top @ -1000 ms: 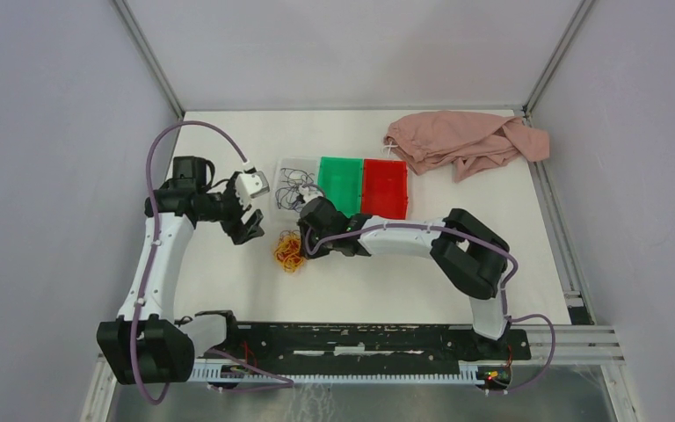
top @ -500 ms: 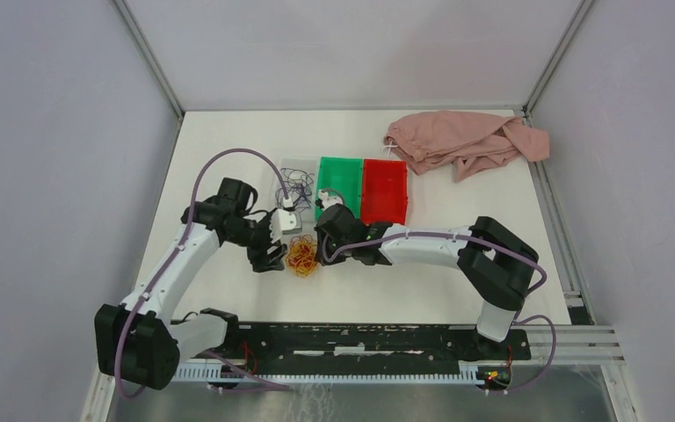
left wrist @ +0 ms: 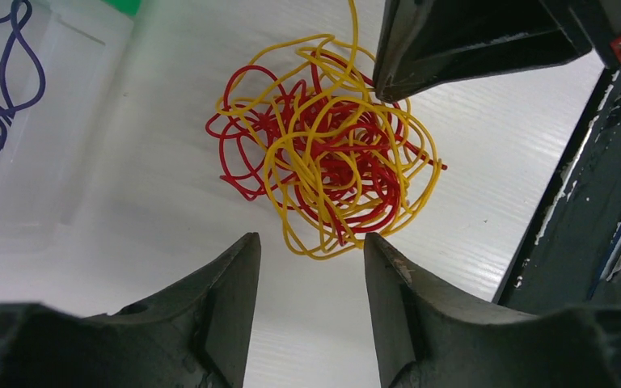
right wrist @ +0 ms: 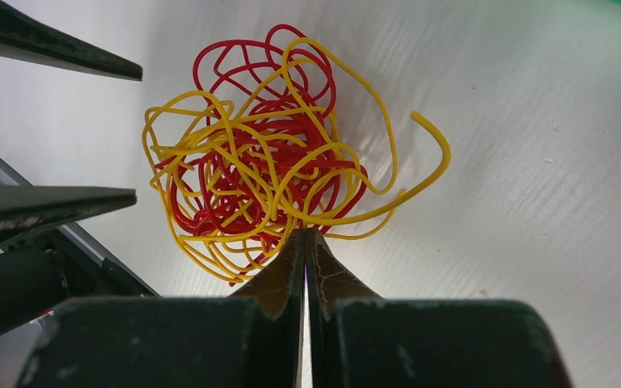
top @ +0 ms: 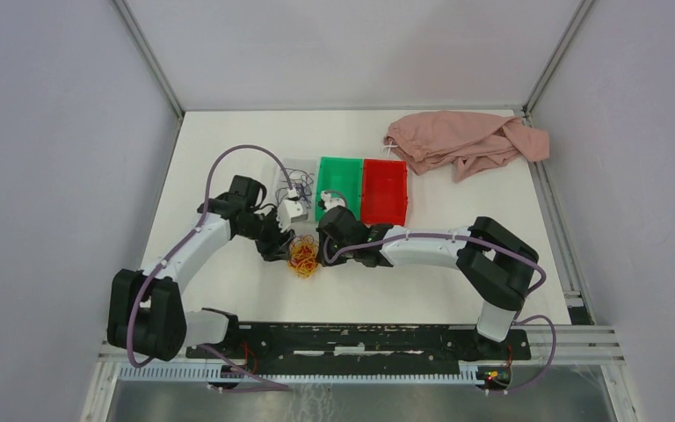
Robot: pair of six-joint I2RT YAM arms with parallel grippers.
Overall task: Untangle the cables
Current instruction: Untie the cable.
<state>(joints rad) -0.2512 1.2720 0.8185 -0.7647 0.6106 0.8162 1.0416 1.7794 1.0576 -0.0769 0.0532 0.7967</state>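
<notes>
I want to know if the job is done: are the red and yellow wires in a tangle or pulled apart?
Tangled: the thin red and yellow wire strands loop through one another in a single clump.

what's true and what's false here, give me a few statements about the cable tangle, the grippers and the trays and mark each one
1. The tangle is made of red and yellow strands. True.
2. The right gripper is wide open. False: its jaws are shut, with the tips at the tangle's edge; whether a strand is pinched cannot be told.
3. The left gripper is open, with the tangle just beyond its tips. True.
4. In the top view the green tray sits to the right of the red tray. False: the green one is on the left, with the red one beside it.
5. The pink cloth covers the tangle. False: it lies apart, at the table's far right corner.
</notes>
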